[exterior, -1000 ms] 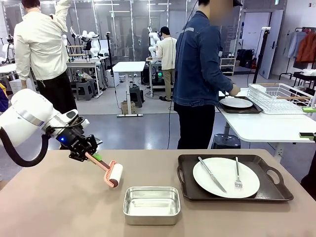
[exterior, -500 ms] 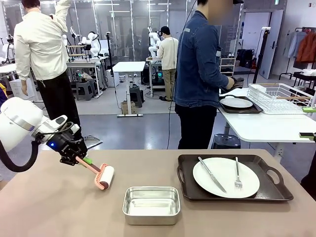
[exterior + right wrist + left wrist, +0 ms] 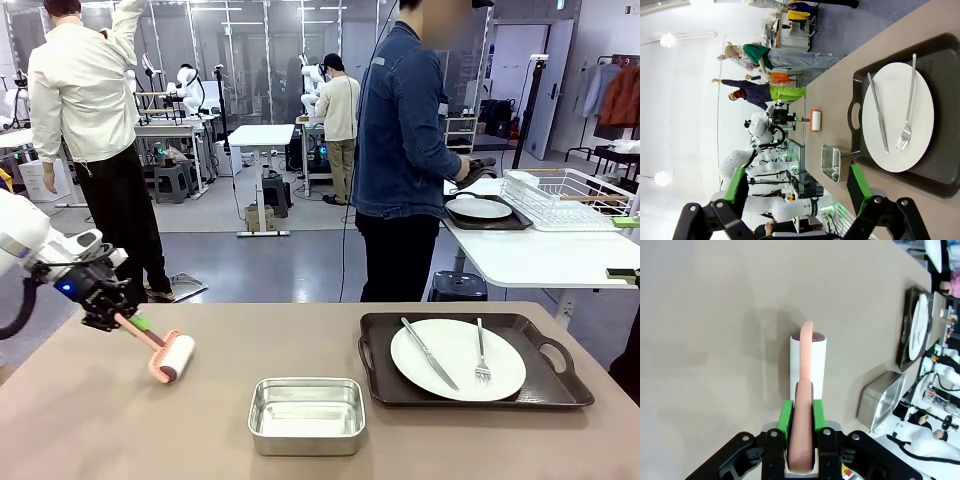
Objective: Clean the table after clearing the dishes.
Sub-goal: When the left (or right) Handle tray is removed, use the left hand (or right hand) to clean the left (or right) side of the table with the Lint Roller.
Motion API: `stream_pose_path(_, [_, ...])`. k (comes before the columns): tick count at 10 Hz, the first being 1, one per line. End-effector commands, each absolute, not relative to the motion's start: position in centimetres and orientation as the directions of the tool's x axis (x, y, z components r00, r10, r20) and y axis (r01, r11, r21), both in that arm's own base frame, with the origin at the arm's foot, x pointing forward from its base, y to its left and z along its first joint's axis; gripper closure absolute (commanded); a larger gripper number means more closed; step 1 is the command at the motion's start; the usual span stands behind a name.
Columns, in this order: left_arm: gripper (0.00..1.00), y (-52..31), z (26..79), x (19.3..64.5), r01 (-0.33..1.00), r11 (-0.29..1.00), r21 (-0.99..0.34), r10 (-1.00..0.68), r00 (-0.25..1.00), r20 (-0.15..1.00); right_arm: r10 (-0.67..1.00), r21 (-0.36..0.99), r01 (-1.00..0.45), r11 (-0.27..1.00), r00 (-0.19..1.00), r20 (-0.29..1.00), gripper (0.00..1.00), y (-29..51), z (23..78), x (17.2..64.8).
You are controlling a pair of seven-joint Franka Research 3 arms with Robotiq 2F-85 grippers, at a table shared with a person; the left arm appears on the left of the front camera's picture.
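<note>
The brownish table [image 3: 120, 430] carries a dark handled tray [image 3: 560, 385] with a white plate [image 3: 458, 360], a knife [image 3: 430, 353] and a fork [image 3: 481, 357]. My left gripper [image 3: 112, 312] is shut on the pink handle of a white lint roller [image 3: 173, 358], low over the table's left part. From the left wrist, the roller [image 3: 809, 362] points away between the green pads [image 3: 786, 416]. My right gripper [image 3: 796, 192] is open and holds nothing, pointing nearly level across the table. A second plate [image 3: 478, 208] lies on a tray on the white table.
A small steel tin [image 3: 307, 413] stands at the table's front middle, left of the tray. A person in a denim jacket [image 3: 405, 130] stands at the white side table [image 3: 540, 260], hands by the second tray. A wire rack [image 3: 565, 195] stands there too.
My left arm has swept to the left along the table, taking the lint roller with it. The person's hand has moved by the far tray. The near tray and the tin have not moved.
</note>
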State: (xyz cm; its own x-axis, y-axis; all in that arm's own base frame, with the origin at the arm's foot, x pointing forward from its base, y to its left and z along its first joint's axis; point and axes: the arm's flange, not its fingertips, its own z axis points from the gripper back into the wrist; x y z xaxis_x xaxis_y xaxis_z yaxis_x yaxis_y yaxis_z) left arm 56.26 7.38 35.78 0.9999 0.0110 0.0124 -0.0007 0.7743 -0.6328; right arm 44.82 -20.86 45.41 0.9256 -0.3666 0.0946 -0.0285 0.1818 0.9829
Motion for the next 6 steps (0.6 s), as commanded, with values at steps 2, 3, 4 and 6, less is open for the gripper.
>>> stream_pose_path(2, [0.79, 13.6, 37.5, 55.2, -0.051, 0.833, -0.551, 0.047, 0.999, -0.021, -0.364, 0.984, -0.031, 0.176, 0.926, 0.094, 0.0, -20.5, 45.7, 44.6])
stream_pose_path(3, [0.79, 15.3, 38.3, 54.6, -0.079, 0.844, -0.53, 0.075, 0.997, -0.029, -0.364, 0.984, -0.031, 0.176, 0.926, 0.094, 0.0, -20.5, 45.7, 44.6])
stream_pose_path(4, [0.79, 16.9, 39.3, 54.0, -0.091, 0.852, -0.515, 0.089, 0.996, -0.028, -0.364, 0.984, -0.031, 0.176, 0.926, 0.094, 0.0, -20.5, 45.7, 44.6])
stream_pose_path(6, [0.79, 18.6, 40.5, 53.2, -0.115, 0.881, -0.46, 0.119, 0.993, -0.021, -0.364, 0.984, -0.031, 0.176, 0.926, 0.094, 0.0, -20.5, 45.7, 44.6])
